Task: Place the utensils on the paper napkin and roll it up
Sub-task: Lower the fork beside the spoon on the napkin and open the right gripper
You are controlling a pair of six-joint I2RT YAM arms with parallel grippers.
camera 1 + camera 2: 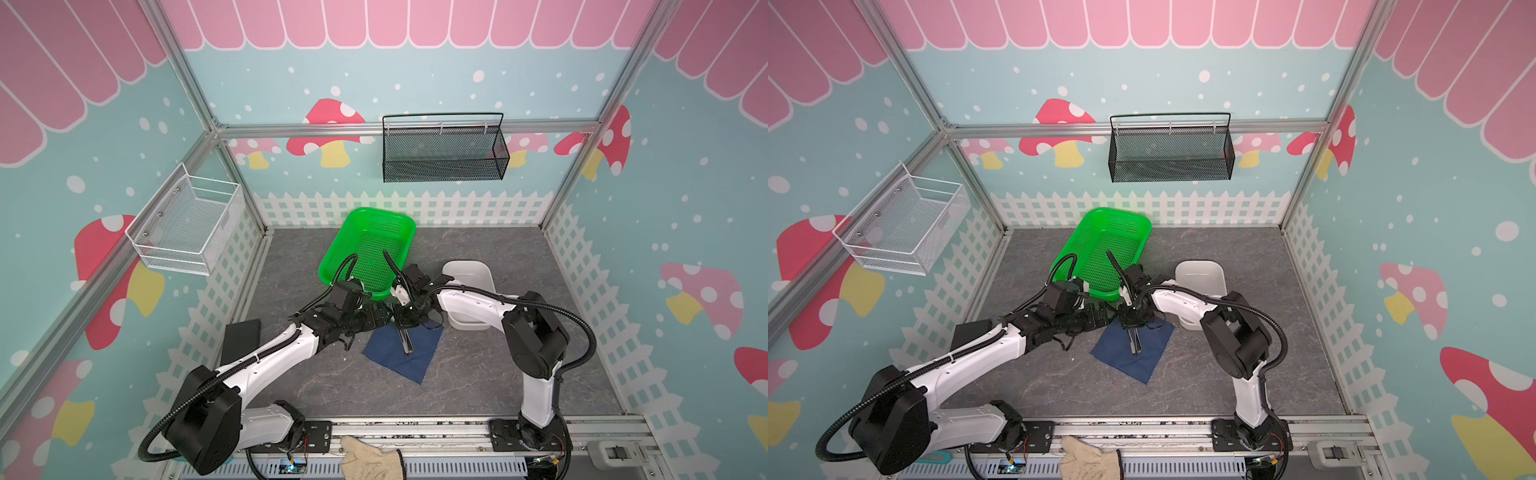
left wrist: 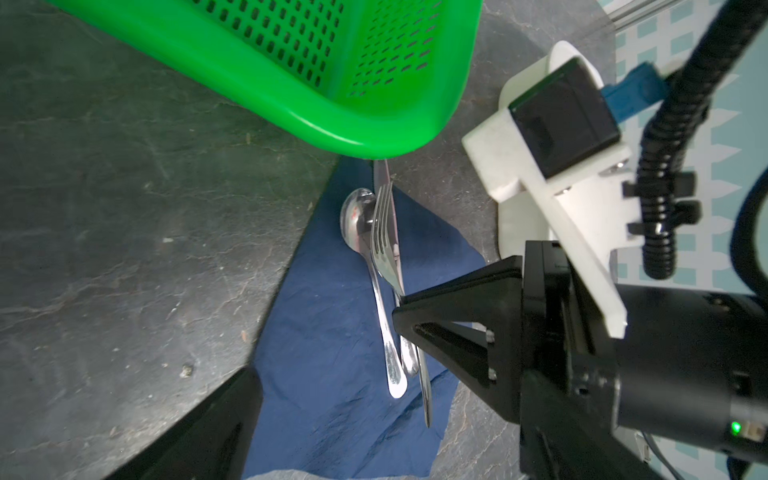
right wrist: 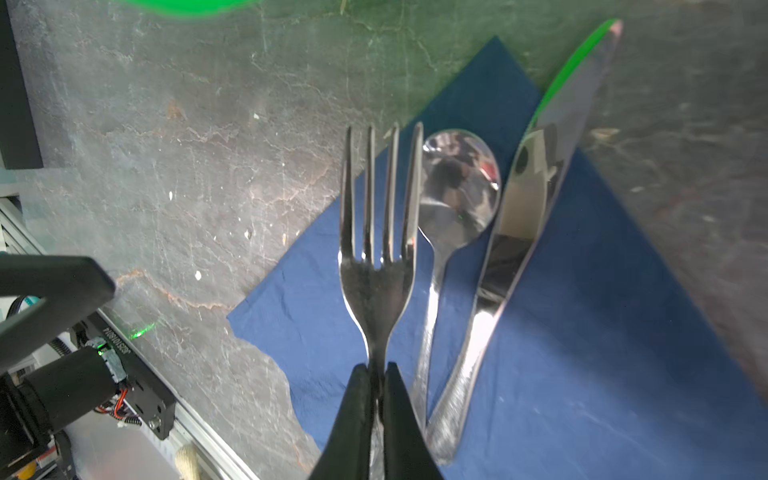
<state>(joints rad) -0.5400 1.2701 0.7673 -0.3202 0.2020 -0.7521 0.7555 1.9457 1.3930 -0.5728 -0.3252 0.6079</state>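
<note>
The navy paper napkin (image 1: 415, 361) (image 1: 1125, 361) (image 2: 332, 374) (image 3: 582, 332) lies flat on the grey table, one corner near the green basket. A silver spoon (image 3: 457, 187) (image 2: 355, 224) and a knife (image 3: 523, 199) lie side by side on it. My right gripper (image 3: 376, 399) (image 1: 405, 320) (image 1: 1133, 322) is shut on the fork (image 3: 376, 282) (image 2: 384, 232) at its neck, holding it just over the napkin beside the spoon. My left gripper (image 2: 382, 449) (image 1: 384, 318) stands open over the napkin's far-left edge, holding nothing.
The green basket (image 1: 332, 257) (image 2: 291, 104) stands just beyond the napkin, its corner beyond the utensils' tips. A white bowl (image 1: 469, 274) sits to the right behind the right arm. A black block (image 1: 241, 336) lies left. A beige glove (image 1: 365, 459) rests on the front rail.
</note>
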